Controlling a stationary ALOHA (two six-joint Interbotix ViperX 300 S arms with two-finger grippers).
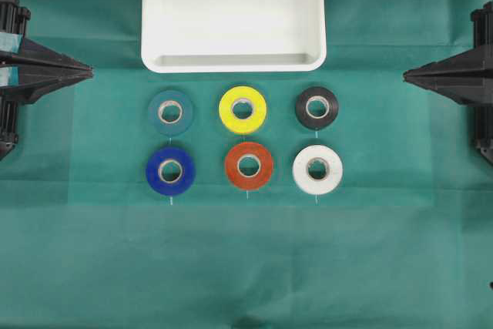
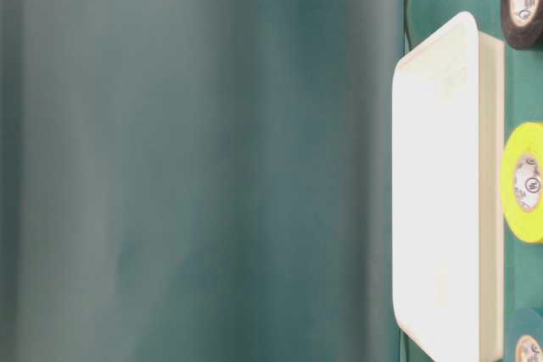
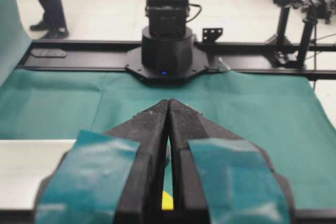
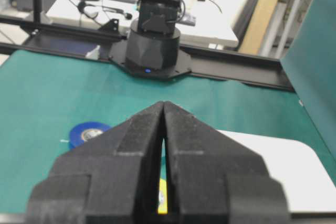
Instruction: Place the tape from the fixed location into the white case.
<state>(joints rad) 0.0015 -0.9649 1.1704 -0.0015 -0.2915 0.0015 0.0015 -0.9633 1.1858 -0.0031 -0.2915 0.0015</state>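
Note:
The yellow tape (image 1: 243,109) lies flat in the back row's middle, just in front of the white case (image 1: 233,64). It also shows in the table-level view (image 2: 524,182), beside the case (image 2: 490,192). A yellow sliver shows through the slit between the left jaws (image 3: 166,201) and between the right jaws (image 4: 162,202). My left gripper (image 1: 90,73) is shut and empty at the left edge. My right gripper (image 1: 406,76) is shut and empty at the right edge. Both are far from the tape.
Other rolls lie around it: teal (image 1: 170,112), black (image 1: 316,108), blue (image 1: 170,170), orange-red (image 1: 249,165), white (image 1: 317,169). A green cloth (image 1: 246,267) covers the table. The arm bases (image 3: 167,51) (image 4: 155,45) stand at the table's ends.

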